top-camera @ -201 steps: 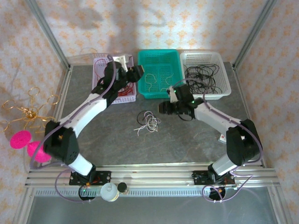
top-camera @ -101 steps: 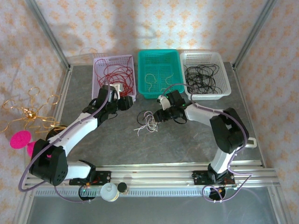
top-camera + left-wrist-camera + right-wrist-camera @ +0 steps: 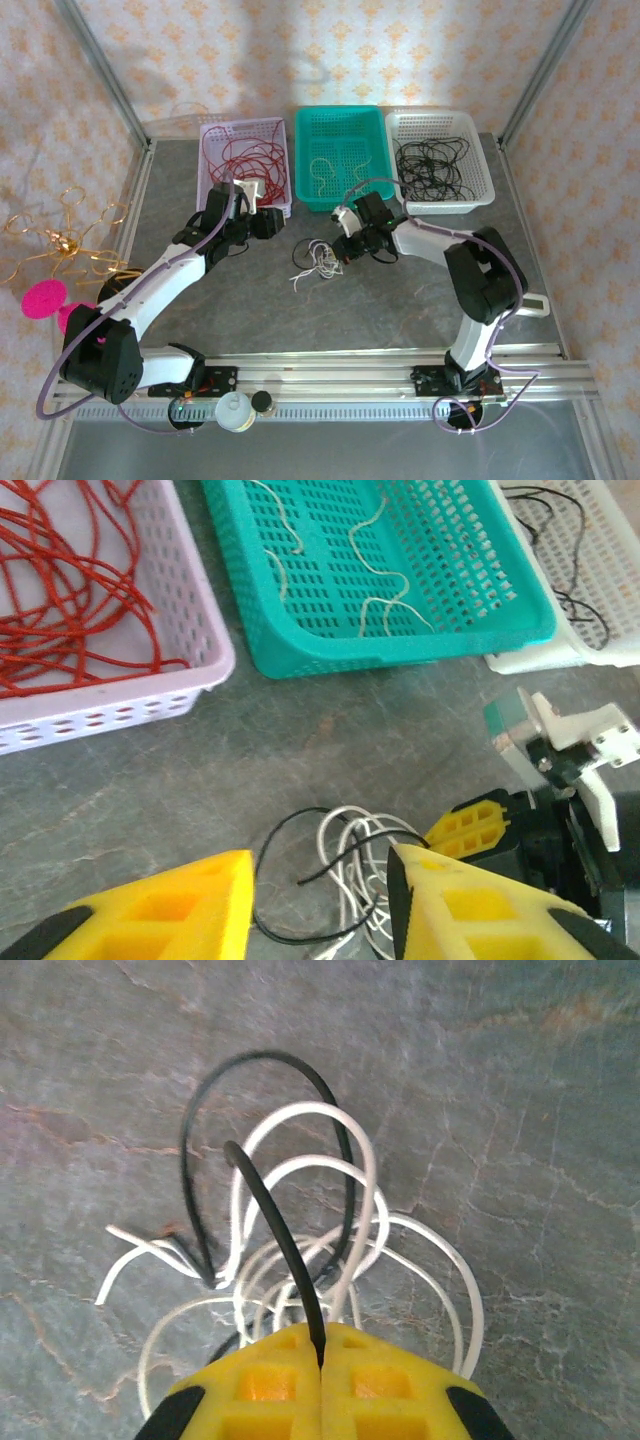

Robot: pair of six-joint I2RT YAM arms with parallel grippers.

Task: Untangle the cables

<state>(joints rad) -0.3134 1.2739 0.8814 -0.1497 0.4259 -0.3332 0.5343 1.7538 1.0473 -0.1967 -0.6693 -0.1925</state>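
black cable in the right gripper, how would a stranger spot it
On the grey table, in front of the teal basket, lies a small clump of loops. The black cable runs from it into the shut right gripper; its cream-white neighbours lie loose.

On my right wrist feed the cables [image 3: 300,1190] vanish beneath the right gripper [image 3: 322,1345], whose pressed-together fingers the bottom edge cuts off. Between the spread fingers of the left gripper [image 3: 320,880], the clump's nearer loops run off-frame too.
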